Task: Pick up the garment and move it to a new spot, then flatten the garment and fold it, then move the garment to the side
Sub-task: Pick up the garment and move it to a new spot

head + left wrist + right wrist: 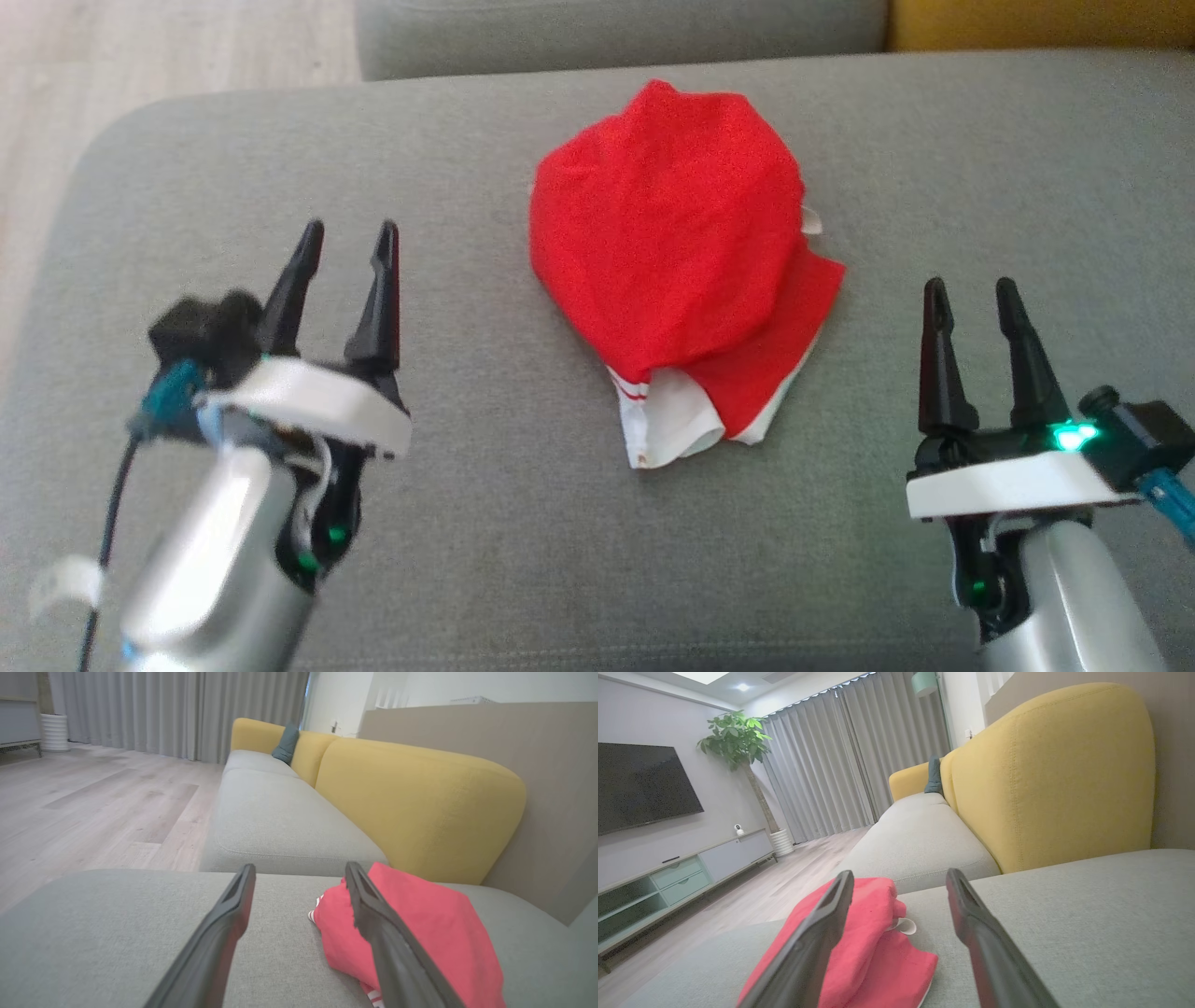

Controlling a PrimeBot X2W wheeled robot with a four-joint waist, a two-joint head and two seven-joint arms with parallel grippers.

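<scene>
Red garment [667,252] lies in a bunched heap on grey sofa cushion [467,541], about centre, toward the far side, with white striped trim poking out at its near edge. Left pincer [351,229] is to its left and right pincer [969,285] to its right, both clear of the cloth, fingers spread open, holding nothing. Yellow backrest [411,802] stands beyond the cushion
</scene>
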